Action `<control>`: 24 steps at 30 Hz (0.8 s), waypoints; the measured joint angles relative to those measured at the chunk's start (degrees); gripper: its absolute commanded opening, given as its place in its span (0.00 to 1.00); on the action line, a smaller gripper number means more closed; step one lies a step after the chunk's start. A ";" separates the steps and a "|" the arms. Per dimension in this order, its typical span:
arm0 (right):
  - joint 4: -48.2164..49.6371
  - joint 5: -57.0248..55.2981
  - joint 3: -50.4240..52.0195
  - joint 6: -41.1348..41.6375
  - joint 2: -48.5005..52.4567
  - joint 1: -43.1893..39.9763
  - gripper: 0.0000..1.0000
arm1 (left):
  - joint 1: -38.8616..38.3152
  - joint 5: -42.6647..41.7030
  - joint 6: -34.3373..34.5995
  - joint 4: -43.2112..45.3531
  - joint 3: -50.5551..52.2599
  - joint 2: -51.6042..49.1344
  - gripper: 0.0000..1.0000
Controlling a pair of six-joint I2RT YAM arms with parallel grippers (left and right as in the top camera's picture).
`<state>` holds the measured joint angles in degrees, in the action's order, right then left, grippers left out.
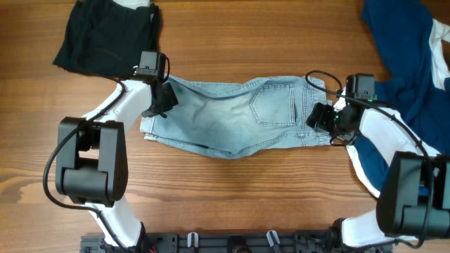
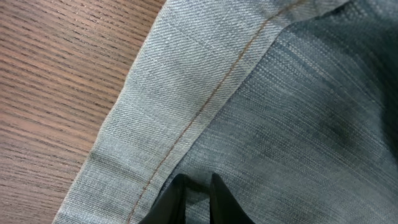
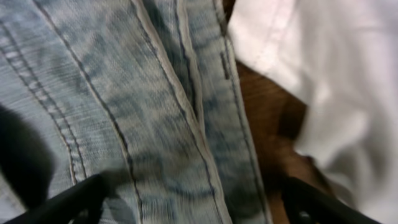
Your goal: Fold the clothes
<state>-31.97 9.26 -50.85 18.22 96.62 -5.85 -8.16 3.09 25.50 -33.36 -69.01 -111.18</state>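
Pale light-blue denim shorts [image 1: 232, 116] lie folded across the middle of the table, a stitched back pocket facing up. My left gripper [image 1: 160, 102] is at their left end. In the left wrist view its fingers [image 2: 198, 186] are slightly apart on the denim [image 2: 298, 99] beside the orange-stitched hem. My right gripper [image 1: 322, 118] is at the waistband end. In the right wrist view its fingers [image 3: 193, 202] are wide open, straddling the waistband [image 3: 186, 106] just above it.
A black garment [image 1: 105, 35] lies at the far left corner. Dark navy garments [image 1: 401, 49] with a white piece [image 1: 441, 49] lie at the far right, close behind my right arm. The white cloth also shows in the right wrist view [image 3: 329, 68].
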 measured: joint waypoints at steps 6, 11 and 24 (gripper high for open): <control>4.57 3.91 -0.35 2.80 1.60 -0.42 0.51 | -0.04 -0.07 -0.02 0.02 -0.11 -0.07 0.18; 6.67 6.32 -0.96 6.56 3.82 -0.74 0.04 | 0.02 -0.20 0.00 -0.04 -0.22 -0.15 0.16; 1.81 9.01 -4.20 5.42 3.96 -4.39 0.04 | 1.25 -2.78 0.35 -0.96 -0.39 -0.24 0.04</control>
<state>-30.15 18.26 -55.05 23.64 100.57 -10.24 -6.92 0.32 25.85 -34.33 -69.41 -111.42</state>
